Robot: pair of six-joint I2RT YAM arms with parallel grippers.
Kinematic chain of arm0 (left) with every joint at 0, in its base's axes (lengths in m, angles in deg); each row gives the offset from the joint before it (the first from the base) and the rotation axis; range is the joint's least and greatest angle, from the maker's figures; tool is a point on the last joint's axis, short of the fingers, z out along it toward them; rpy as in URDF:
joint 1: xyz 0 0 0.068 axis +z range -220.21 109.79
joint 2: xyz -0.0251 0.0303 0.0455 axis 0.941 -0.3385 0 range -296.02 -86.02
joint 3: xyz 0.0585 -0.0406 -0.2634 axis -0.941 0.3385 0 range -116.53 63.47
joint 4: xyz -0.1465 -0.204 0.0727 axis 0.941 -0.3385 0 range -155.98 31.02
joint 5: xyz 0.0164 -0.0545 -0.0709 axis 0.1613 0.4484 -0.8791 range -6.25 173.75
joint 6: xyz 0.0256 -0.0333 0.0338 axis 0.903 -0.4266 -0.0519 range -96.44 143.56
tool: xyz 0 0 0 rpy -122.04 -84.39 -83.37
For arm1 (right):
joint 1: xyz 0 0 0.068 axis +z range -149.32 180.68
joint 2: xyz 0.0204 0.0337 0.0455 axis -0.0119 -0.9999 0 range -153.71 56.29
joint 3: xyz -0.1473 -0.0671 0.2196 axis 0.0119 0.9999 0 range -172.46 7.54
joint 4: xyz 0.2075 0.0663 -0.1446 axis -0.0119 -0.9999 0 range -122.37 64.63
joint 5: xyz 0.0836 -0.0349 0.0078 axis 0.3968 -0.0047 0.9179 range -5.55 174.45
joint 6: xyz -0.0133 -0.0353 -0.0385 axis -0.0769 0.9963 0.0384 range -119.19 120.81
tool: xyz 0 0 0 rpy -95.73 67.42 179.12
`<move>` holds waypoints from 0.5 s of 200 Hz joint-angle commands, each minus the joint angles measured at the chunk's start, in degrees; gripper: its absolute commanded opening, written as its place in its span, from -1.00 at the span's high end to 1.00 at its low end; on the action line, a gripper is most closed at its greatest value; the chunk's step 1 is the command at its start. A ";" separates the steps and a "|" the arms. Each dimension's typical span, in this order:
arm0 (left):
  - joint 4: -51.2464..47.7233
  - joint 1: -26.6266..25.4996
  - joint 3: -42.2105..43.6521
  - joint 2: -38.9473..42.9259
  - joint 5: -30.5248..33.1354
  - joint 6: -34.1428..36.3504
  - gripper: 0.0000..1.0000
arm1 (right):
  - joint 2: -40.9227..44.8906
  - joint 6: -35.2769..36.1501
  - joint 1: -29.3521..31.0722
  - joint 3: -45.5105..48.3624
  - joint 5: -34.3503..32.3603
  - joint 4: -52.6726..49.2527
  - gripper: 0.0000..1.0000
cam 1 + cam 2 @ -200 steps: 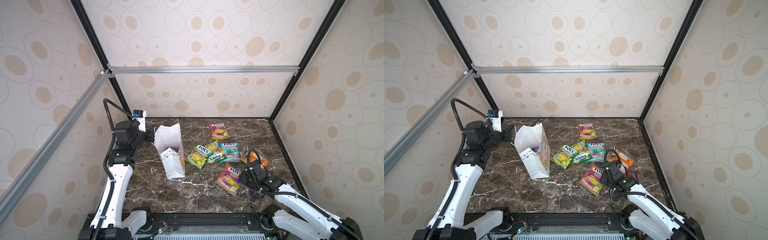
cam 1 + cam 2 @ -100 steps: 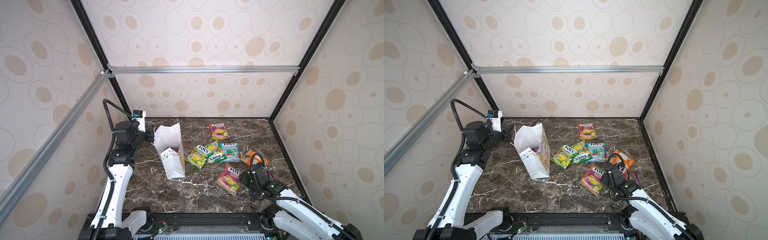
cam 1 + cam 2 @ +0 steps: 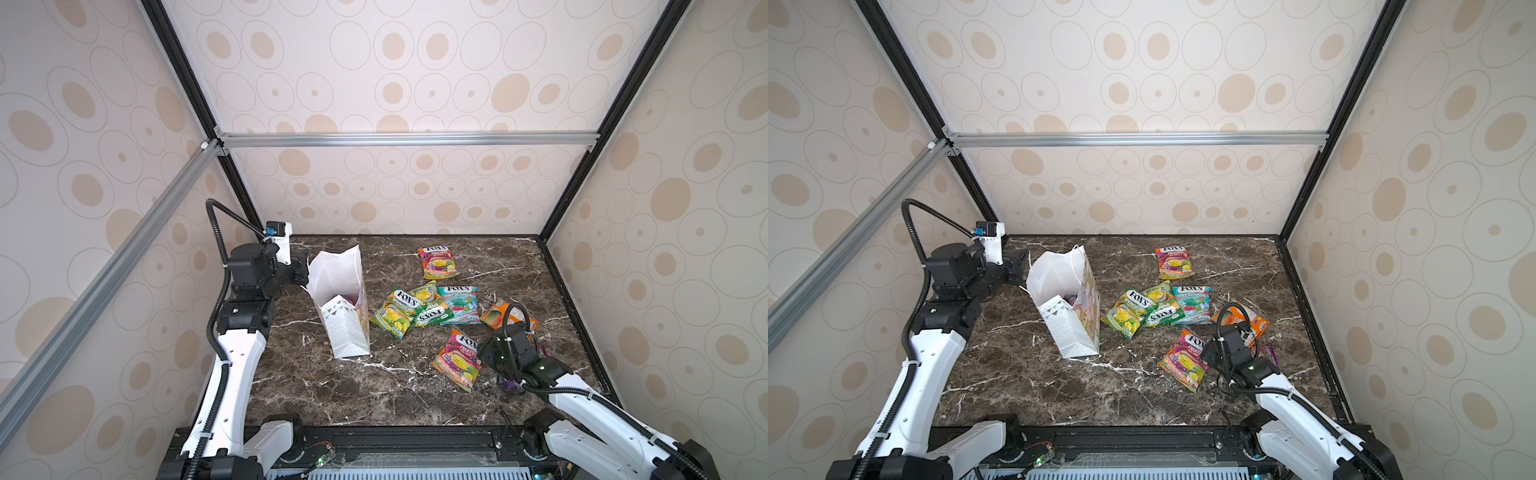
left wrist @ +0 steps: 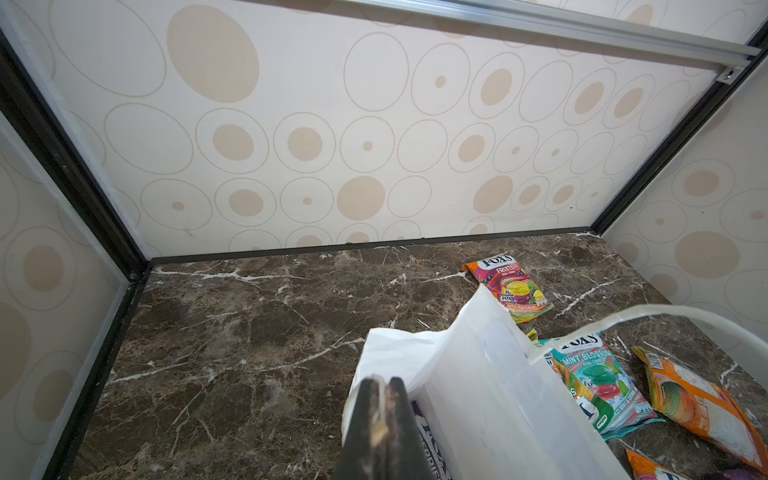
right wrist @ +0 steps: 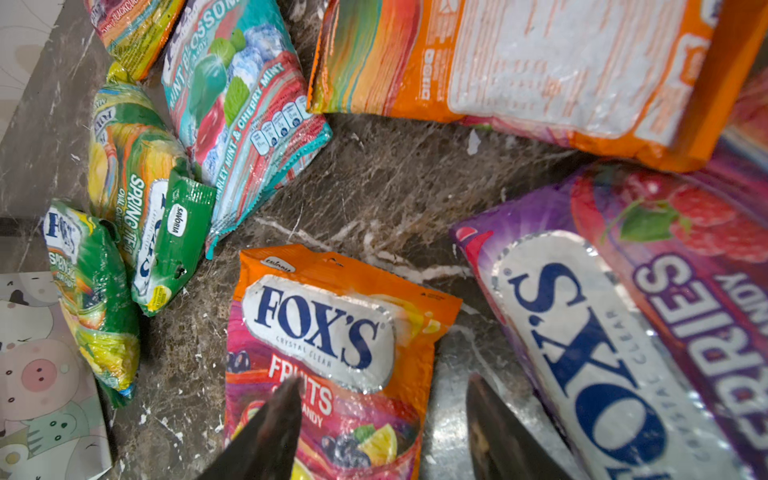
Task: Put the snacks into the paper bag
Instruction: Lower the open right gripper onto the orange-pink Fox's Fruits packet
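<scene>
The white paper bag point(image 3: 345, 328) stands open at the left, and my left gripper point(image 4: 383, 384) is shut on its left rim. A purple pouch point(image 4: 428, 436) lies inside the bag. Several snacks lie flat on the table: green pouches point(image 3: 397, 311), a teal mint one point(image 3: 459, 303), an orange one point(image 3: 496, 313), a far Fruits pouch point(image 3: 437, 262) and a near orange-pink Fruits pouch point(image 5: 328, 332). My right gripper point(image 5: 382, 382) hangs open just above that near pouch, one finger over it and the other over bare table. A purple berries pouch point(image 5: 623, 332) lies beside it.
The dark marble table point(image 3: 332, 395) is boxed in by patterned walls at the back and both sides, with black frame posts in the corners. The bag's cord handle point(image 4: 665, 311) arches over the pouches in the left wrist view.
The right arm has shifted slightly over the front-right pouches, and its jaws stay open. The left arm and the bag have not moved.
</scene>
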 commanded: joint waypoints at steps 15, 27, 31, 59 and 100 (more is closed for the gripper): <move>0.16 0.57 0.14 0.49 -1.07 -0.36 1.00 | 0.49 -1.43 -0.56 1.44 0.41 1.30 -0.29; 0.16 0.57 0.23 0.65 -1.00 -0.38 1.00 | 0.22 -1.42 -0.72 1.55 0.47 2.05 -0.29; 0.16 0.55 0.23 0.64 -1.01 -0.38 1.00 | 0.02 -1.34 -0.82 1.49 0.59 2.26 -0.29; 0.04 0.56 0.14 0.78 -0.89 -0.29 1.00 | -2.14 -0.68 -1.13 1.13 1.55 3.89 -0.29; 0.02 0.60 0.22 1.17 -0.94 -0.15 1.00 | -4.82 -0.19 -1.78 0.94 2.49 6.00 -0.29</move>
